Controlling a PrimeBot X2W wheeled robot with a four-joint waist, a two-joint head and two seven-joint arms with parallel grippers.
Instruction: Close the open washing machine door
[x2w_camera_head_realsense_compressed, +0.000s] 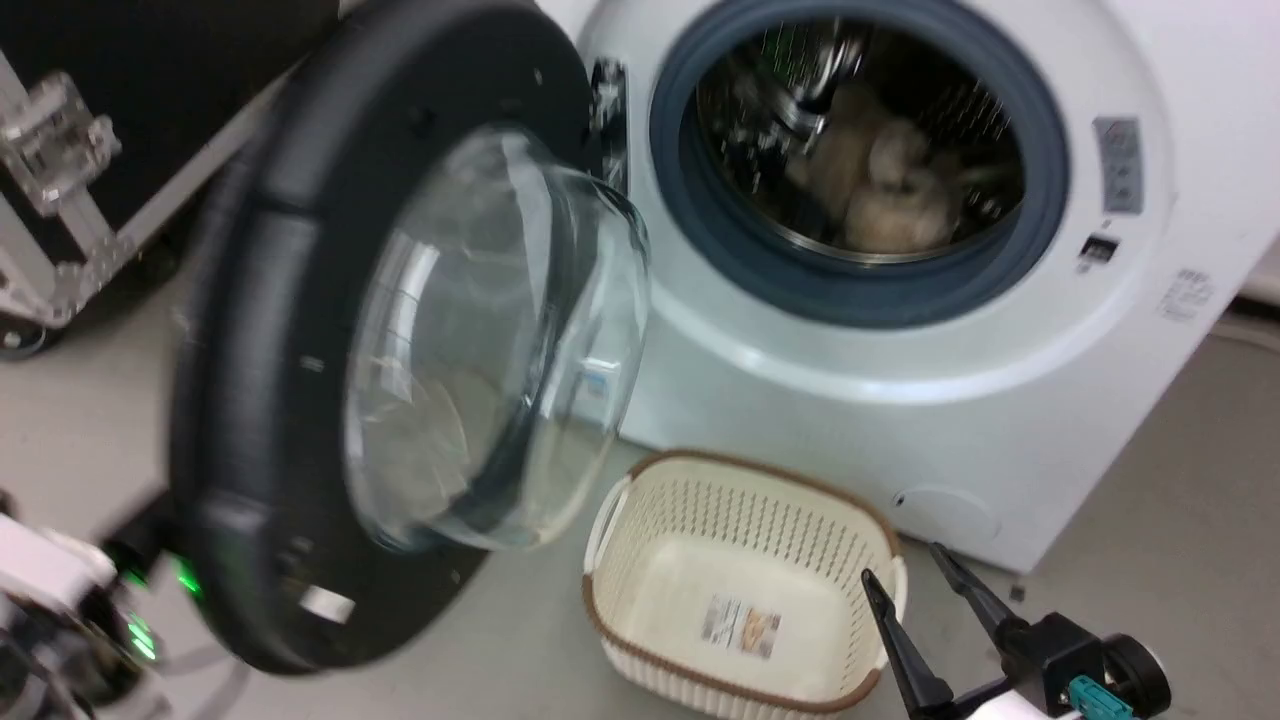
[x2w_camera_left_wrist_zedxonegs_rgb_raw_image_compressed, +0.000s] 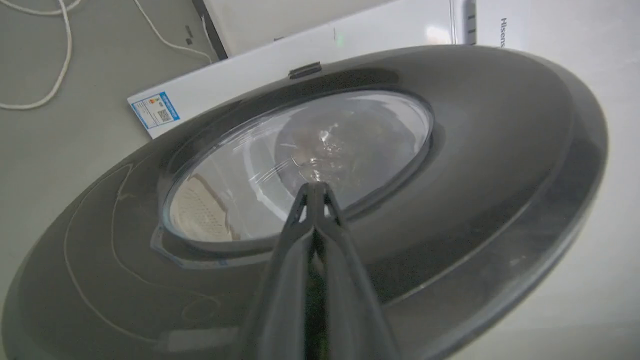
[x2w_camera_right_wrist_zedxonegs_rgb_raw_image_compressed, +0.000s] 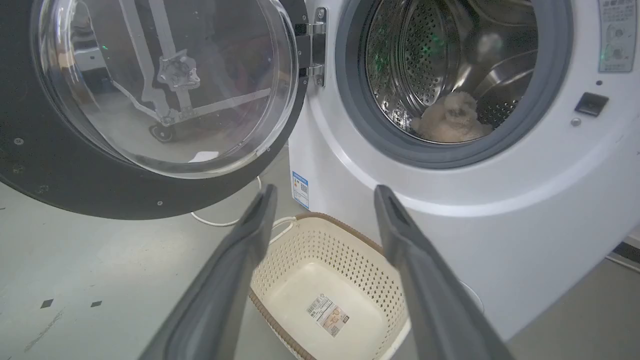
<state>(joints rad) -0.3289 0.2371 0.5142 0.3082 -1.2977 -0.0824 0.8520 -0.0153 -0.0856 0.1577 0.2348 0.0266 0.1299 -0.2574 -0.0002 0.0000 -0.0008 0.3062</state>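
The washing machine door (x2w_camera_head_realsense_compressed: 250, 300) stands open, swung out to the left of the white washing machine (x2w_camera_head_realsense_compressed: 900, 420), its glass bowl (x2w_camera_head_realsense_compressed: 500, 340) facing the drum side. In the left wrist view my left gripper (x2w_camera_left_wrist_zedxonegs_rgb_raw_image_compressed: 315, 187) is shut with nothing in it, tips right at the glass window of the door's outer face (x2w_camera_left_wrist_zedxonegs_rgb_raw_image_compressed: 490, 150); I cannot tell if they touch. My right gripper (x2w_camera_head_realsense_compressed: 900, 562) is open at the lower right, over the basket's near right rim. Its wrist view has the open right gripper (x2w_camera_right_wrist_zedxonegs_rgb_raw_image_compressed: 326, 189) facing the door (x2w_camera_right_wrist_zedxonegs_rgb_raw_image_compressed: 50, 170), hinge (x2w_camera_right_wrist_zedxonegs_rgb_raw_image_compressed: 315, 50) and drum opening.
A cream laundry basket (x2w_camera_head_realsense_compressed: 640, 520) sits on the floor under the drum opening. A pale fluffy item (x2w_camera_right_wrist_zedxonegs_rgb_raw_image_compressed: 452, 120) lies in the drum. A black wheeled case (x2w_camera_head_realsense_compressed: 100, 150) stands at the far left. A white cable (x2w_camera_left_wrist_zedxonegs_rgb_raw_image_compressed: 55, 75) lies on the floor beside the washer.
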